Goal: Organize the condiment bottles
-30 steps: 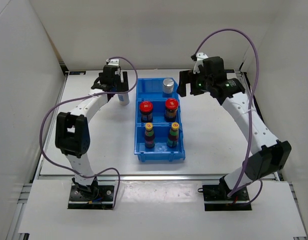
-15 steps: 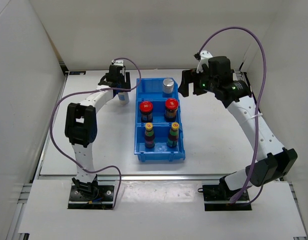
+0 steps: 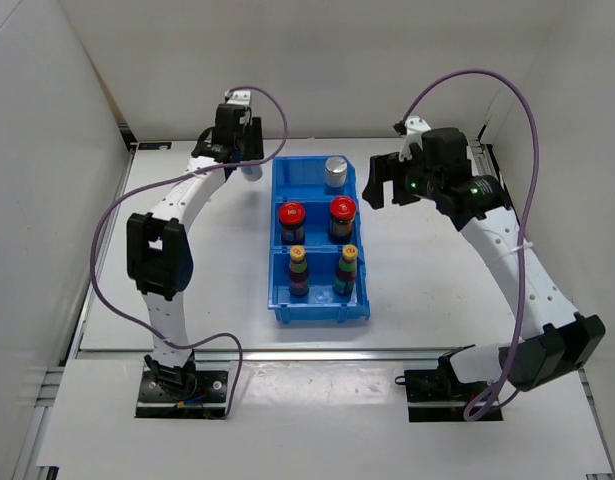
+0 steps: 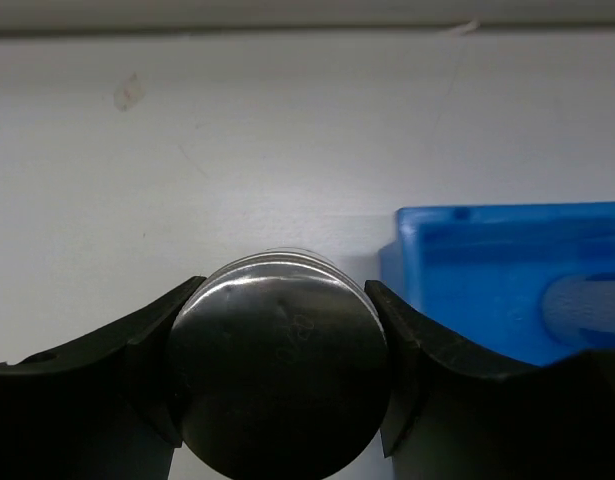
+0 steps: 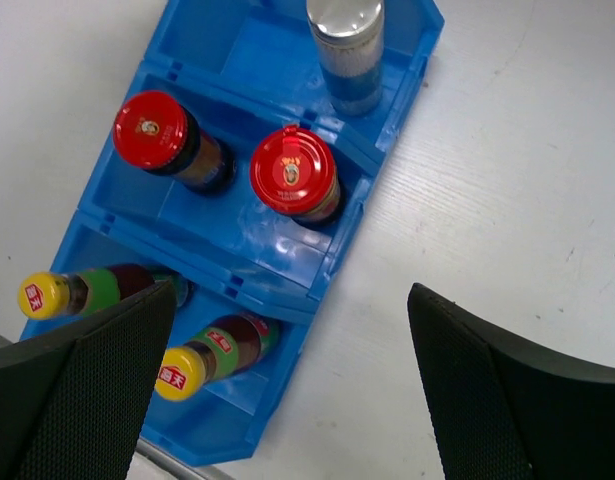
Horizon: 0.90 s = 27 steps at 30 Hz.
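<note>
Silver-topped bottle (image 4: 277,395) is clamped by the left gripper (image 4: 281,320) just beside the blue bin (image 4: 487,265), perhaps lifted; right gripper (image 5: 292,300) is held wide

Silver-topped bottle (image 4: 278,375) clamped between end effector (image 4: 278,385) fingers, blue bin (image 4: 507,275) beside

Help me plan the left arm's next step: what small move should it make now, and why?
Probably carry the silver-topped bottle rightward over the bin's far compartment, then lower it. The left gripper is shut on it just outside the bin's far-left corner, and that compartment holds one matching bottle on its right side, with its left side bare.
</note>
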Tool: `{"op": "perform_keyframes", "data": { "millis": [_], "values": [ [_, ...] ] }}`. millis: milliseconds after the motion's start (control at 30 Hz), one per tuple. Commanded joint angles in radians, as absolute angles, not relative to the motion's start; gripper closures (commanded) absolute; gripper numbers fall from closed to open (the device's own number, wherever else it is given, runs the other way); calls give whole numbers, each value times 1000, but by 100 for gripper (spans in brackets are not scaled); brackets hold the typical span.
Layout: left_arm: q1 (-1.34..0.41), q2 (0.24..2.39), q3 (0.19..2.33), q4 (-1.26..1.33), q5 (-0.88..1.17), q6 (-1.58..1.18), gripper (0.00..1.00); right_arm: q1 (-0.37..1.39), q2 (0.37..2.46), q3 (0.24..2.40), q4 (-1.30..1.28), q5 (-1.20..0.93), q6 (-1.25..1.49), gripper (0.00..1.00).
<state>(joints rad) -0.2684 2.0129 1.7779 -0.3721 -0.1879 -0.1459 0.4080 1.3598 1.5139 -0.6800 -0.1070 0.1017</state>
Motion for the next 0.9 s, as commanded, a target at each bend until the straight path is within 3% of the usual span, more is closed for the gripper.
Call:
{"op": "perform_keyframes", "data": {
  "millis": [0,333,700,833,867],
  "values": [
    [-339,1855,1893,-313,-144,-118,59,396,1296,1468,-684,-81,104,1],
    [-454,1925,1893,-253,-48,-91,58,396,1246,1390,-706,-60,141,1],
    [-474,2117,1913,-253,-109,-81,57,396,1195,1368,-724,-69,141,1],
    [-474,2138,1924,-264,-109,-81,45,396,1195,1358,-724,-39,141,1],
    [-474,2138,1924,-264,-118,-72,36,396,1195,1358,-735,-28,150,1]
  ]
}}
